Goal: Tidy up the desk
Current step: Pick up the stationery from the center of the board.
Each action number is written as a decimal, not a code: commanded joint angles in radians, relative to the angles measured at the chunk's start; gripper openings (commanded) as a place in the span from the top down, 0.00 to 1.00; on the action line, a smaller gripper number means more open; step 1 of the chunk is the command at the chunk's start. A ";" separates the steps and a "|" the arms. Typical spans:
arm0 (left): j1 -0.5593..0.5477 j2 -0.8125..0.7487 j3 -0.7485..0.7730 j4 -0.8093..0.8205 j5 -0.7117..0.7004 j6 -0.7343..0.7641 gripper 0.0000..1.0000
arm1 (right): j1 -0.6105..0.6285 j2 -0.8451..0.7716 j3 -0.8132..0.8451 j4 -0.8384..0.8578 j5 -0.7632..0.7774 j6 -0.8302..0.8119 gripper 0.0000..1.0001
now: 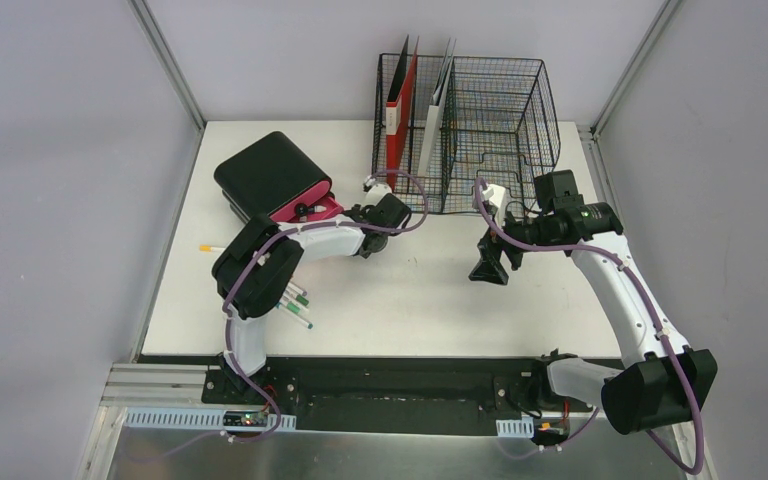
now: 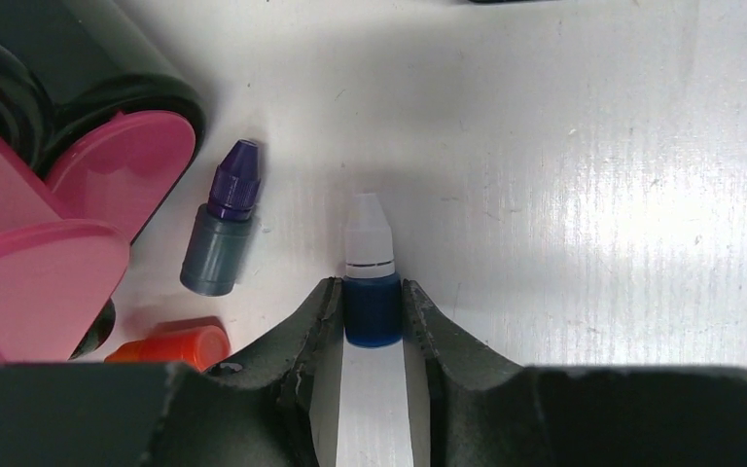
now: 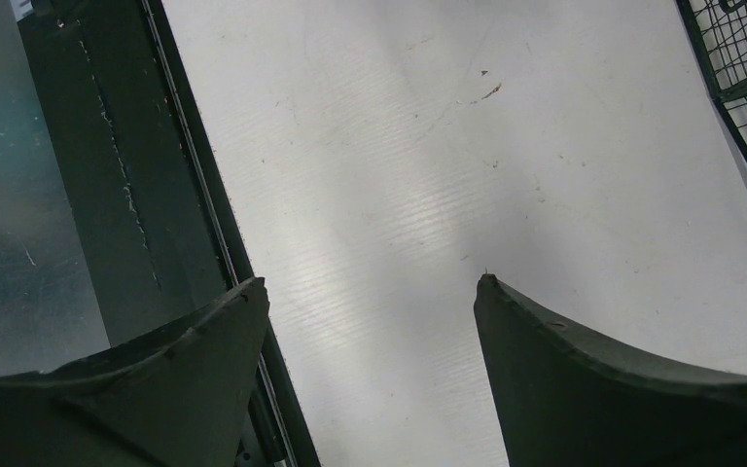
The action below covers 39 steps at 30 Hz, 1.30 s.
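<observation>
Blue bottle pinched at the left side of the bench

A small blue plastic bottle with a white cap [image 2: 370, 292] is pinched across its body by the left fingers [image 2: 313, 331], the cap pointing away from the wrist. The wider body is probably chosen because it offers firmer purchase than the tapered cap. It lies on the large white flat bench [image 1: 410, 300], which spans beneath both arms between grey walls. Just beside it lie a grey bottle with a purple cap [image 2: 224, 229] and an orange-red bottle [image 2: 170, 347], next to an open pink-and-black case [image 1: 275, 180], so tidying into that case seems intended. The right fingers [image 3: 584, 379] are spread with nothing between them, held above bare bench near the black wire-mesh rack [image 1: 500, 130], apparently kept clear.
</observation>
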 commanded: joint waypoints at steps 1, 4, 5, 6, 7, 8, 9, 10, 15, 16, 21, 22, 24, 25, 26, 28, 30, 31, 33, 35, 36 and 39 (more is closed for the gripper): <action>-0.019 -0.003 0.007 0.001 0.053 0.055 0.88 | -0.006 -0.010 0.006 0.014 -0.010 -0.027 0.19; -0.031 -0.021 -0.017 0.029 0.089 0.096 0.95 | -0.006 -0.010 0.006 0.014 -0.008 -0.027 0.19; -0.034 -0.031 -0.027 0.042 0.104 0.114 0.97 | -0.005 -0.010 0.005 0.014 -0.008 -0.027 0.19; -0.038 -0.042 -0.041 0.056 0.119 0.133 1.00 | -0.005 -0.010 0.005 0.013 -0.008 -0.026 0.19; -0.041 -0.061 -0.059 0.078 0.135 0.157 1.00 | -0.006 -0.010 0.006 0.014 -0.007 -0.026 0.19; -0.041 -0.076 -0.073 0.094 0.152 0.173 1.00 | -0.006 -0.010 0.006 0.014 -0.007 -0.027 0.19; -0.043 -0.094 -0.089 0.113 0.167 0.188 1.00 | -0.005 -0.010 0.006 0.013 -0.007 -0.027 0.19; -0.043 -0.110 -0.105 0.127 0.180 0.203 1.00 | -0.006 -0.010 0.005 0.014 -0.007 -0.027 0.19; -0.043 -0.206 -0.165 0.174 0.221 0.263 1.00 | -0.006 -0.010 0.006 0.013 -0.007 -0.027 0.19; -0.043 -0.224 -0.172 0.175 0.226 0.275 1.00 | -0.006 -0.010 0.005 0.014 -0.007 -0.029 0.19; -0.043 -0.311 -0.203 0.179 0.247 0.325 1.00 | -0.005 -0.010 0.005 0.013 -0.004 -0.028 0.19; -0.043 -0.331 -0.210 0.179 0.248 0.337 1.00 | -0.005 -0.012 0.005 0.013 -0.004 -0.028 0.19; -0.043 -0.378 -0.223 0.180 0.243 0.357 1.00 | -0.006 -0.011 0.005 0.013 -0.002 -0.028 0.19; -0.043 -0.398 -0.229 0.179 0.238 0.371 1.00 | -0.006 -0.011 0.005 0.013 -0.003 -0.029 0.19; -0.043 -0.419 -0.236 0.179 0.230 0.384 1.00 | -0.005 -0.011 0.004 0.014 -0.003 -0.029 0.19; -0.043 -0.458 -0.249 0.179 0.213 0.404 1.00 | -0.004 -0.012 0.005 0.013 -0.004 -0.030 0.19; -0.043 -0.492 -0.259 0.177 0.188 0.445 1.00 | -0.005 -0.011 0.005 0.014 -0.004 -0.029 0.19; -0.043 -0.506 -0.264 0.178 0.173 0.459 1.00 | -0.005 -0.011 0.005 0.013 -0.004 -0.029 0.19; -0.043 -0.529 -0.270 0.175 0.137 0.491 1.00 | -0.006 -0.010 0.005 0.013 -0.004 -0.029 0.19; -0.042 -0.547 -0.275 0.173 0.091 0.520 1.00 | -0.006 -0.010 0.005 0.014 -0.004 -0.029 0.19; -0.042 -0.555 -0.277 0.172 0.067 0.532 1.00 | -0.006 -0.010 0.005 0.014 -0.004 -0.029 0.19; -0.039 -0.566 -0.282 0.173 -0.010 0.567 1.00 | -0.006 -0.010 0.005 0.013 -0.004 -0.029 0.19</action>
